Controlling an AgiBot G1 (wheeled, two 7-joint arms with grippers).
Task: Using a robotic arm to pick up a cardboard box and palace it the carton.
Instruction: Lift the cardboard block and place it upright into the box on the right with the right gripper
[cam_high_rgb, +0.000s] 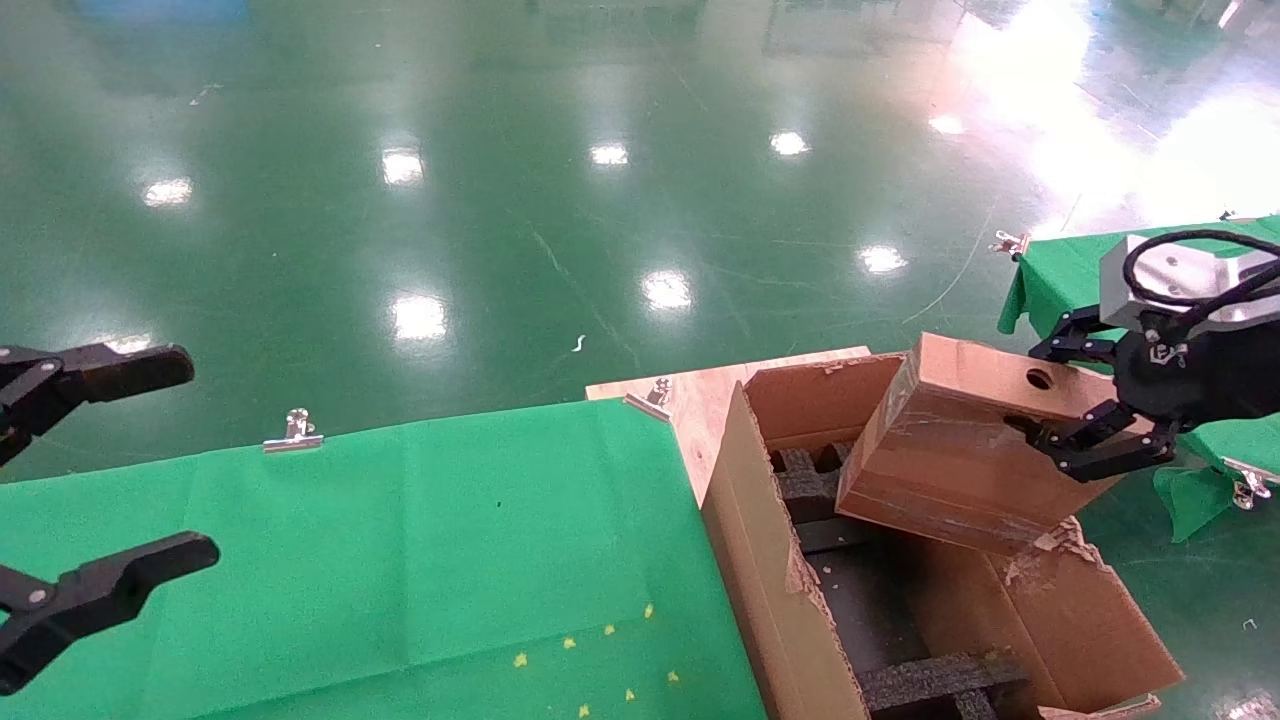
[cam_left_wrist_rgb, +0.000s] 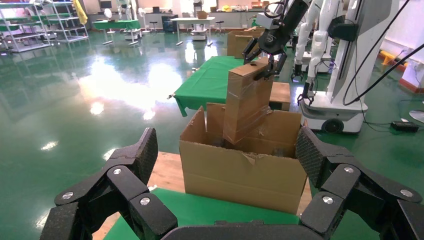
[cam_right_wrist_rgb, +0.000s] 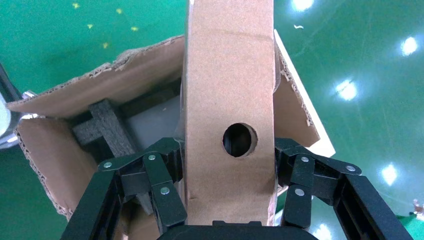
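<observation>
My right gripper (cam_high_rgb: 1040, 392) is shut on the cardboard box (cam_high_rgb: 960, 445), a small closed brown box with a round hole in its narrow face. It holds the box tilted over the open carton (cam_high_rgb: 770, 590), its lower end dipping between the carton's walls. In the right wrist view the fingers (cam_right_wrist_rgb: 165, 185) clamp both sides of the box (cam_right_wrist_rgb: 230, 85) above the carton (cam_right_wrist_rgb: 100, 95) and its black foam inserts (cam_right_wrist_rgb: 107, 122). The left wrist view shows the box (cam_left_wrist_rgb: 247, 100) at the far side of the carton (cam_left_wrist_rgb: 240, 175). My left gripper (cam_high_rgb: 100, 470) is open and empty at the far left.
The carton stands on a wooden board (cam_high_rgb: 700, 395) beside a table covered in green cloth (cam_high_rgb: 400, 560) held by metal clips (cam_high_rgb: 293, 432). A second green-covered table (cam_high_rgb: 1060, 270) is at the right. The floor is glossy green. Other white robots (cam_left_wrist_rgb: 345, 60) stand beyond.
</observation>
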